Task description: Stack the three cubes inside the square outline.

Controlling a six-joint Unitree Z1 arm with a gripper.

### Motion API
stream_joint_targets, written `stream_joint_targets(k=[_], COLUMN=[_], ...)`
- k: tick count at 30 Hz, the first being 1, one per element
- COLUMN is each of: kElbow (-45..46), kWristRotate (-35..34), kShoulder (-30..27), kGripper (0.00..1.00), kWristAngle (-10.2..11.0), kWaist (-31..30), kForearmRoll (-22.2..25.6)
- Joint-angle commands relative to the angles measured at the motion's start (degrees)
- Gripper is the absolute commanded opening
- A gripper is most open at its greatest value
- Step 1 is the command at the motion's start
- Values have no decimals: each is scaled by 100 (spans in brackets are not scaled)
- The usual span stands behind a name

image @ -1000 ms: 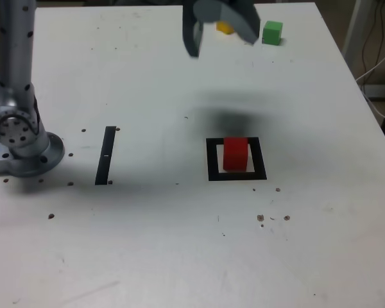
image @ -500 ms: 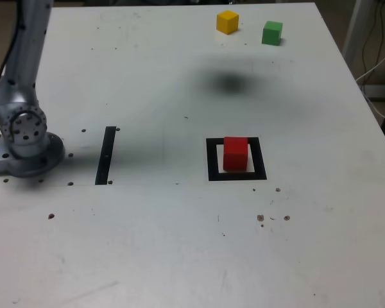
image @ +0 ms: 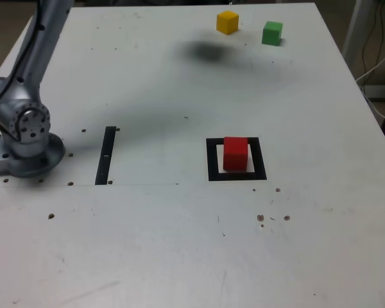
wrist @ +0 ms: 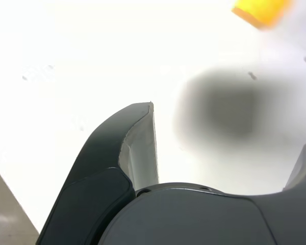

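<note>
Red solid cube (image: pixel 235 153) rests inside the thick black square outline (image: pixel 237 159) on the white desk (image: pixel 179 244), well apart from the jaws. Arm base (image: pixel 24 138) stands at the exterior view's left. Gripper (wrist: pixel 229 148) hangs over the desk with jaws spread wide and empty, yellow cube (image: pixel 227 22) just beyond them, green cube (image: pixel 272 33) beside it.

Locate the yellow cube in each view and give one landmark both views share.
Exterior view: the yellow cube sits near the far edge of the table, just to the exterior view's left of the green cube.
Wrist view: the yellow cube shows blurred at the picture's edge, beyond the open gripper.
Shared landmark: the dark blurred shadow on the table beside the yellow cube.
</note>
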Motion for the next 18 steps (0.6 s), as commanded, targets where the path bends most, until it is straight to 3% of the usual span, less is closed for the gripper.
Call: stream_joint_targets(k=[1, 11, 18], kElbow=[-204, -920, -1630], kWristRotate=[99, 350, 511], kShoulder=[148, 805, 1304], kGripper=[100, 99, 98], kWristAngle=[95, 32, -28], kWaist=[-40, -5, -1], kForearmRoll=[-11, -131, 34])
